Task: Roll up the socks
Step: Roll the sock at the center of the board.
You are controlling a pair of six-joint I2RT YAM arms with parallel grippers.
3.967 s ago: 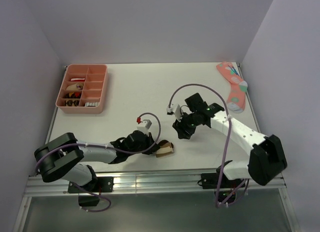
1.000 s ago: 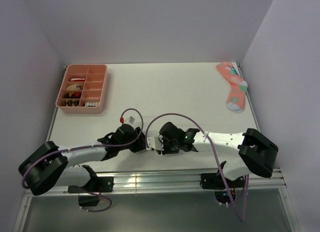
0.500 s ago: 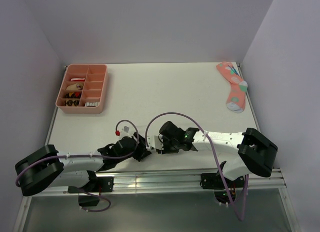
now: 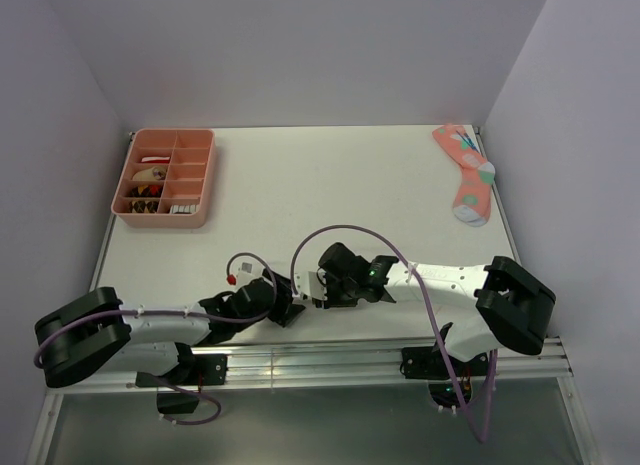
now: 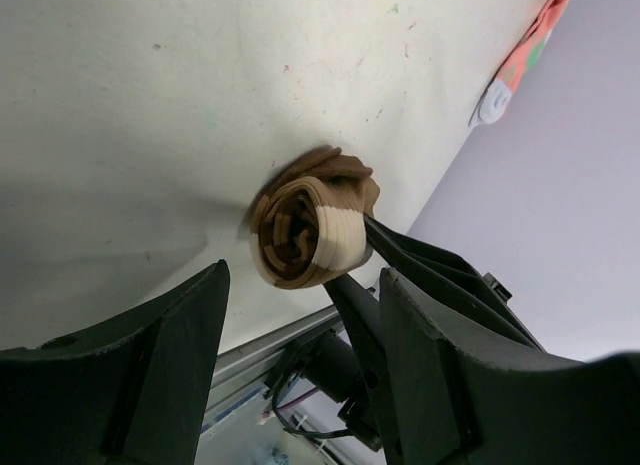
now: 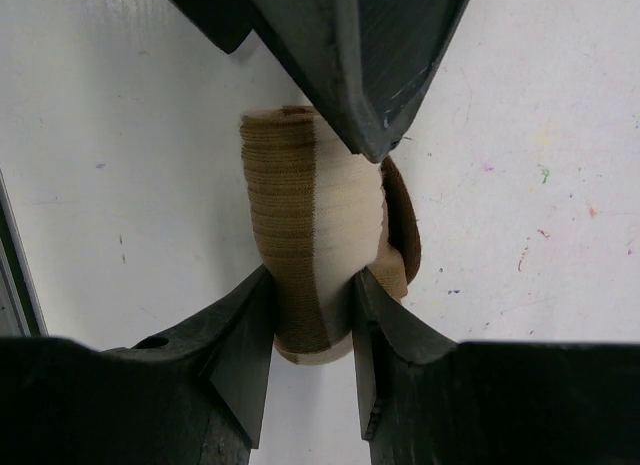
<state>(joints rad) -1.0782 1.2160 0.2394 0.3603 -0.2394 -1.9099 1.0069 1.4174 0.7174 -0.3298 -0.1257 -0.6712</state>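
Observation:
The brown-and-tan striped sock (image 6: 310, 235) is wound into a tight roll (image 5: 305, 235) lying on the white table near its front edge. My right gripper (image 6: 312, 285) is shut on the roll, one finger pressed against each side. My left gripper (image 5: 300, 315) is open and stands a little back from the roll's spiral end, touching nothing. One of its fingers (image 6: 350, 55) shows at the top of the right wrist view. In the top view the two grippers (image 4: 298, 297) meet close together and hide the roll.
A pink sock with coloured dots (image 4: 465, 175) lies at the far right corner. A salmon compartment tray (image 4: 205, 175) with small items stands at the far left. The table's metal front rail (image 4: 300, 360) runs just on the near side of both grippers.
My left gripper has opened and let go of the roll. The right gripper has come down and closed on the roll.

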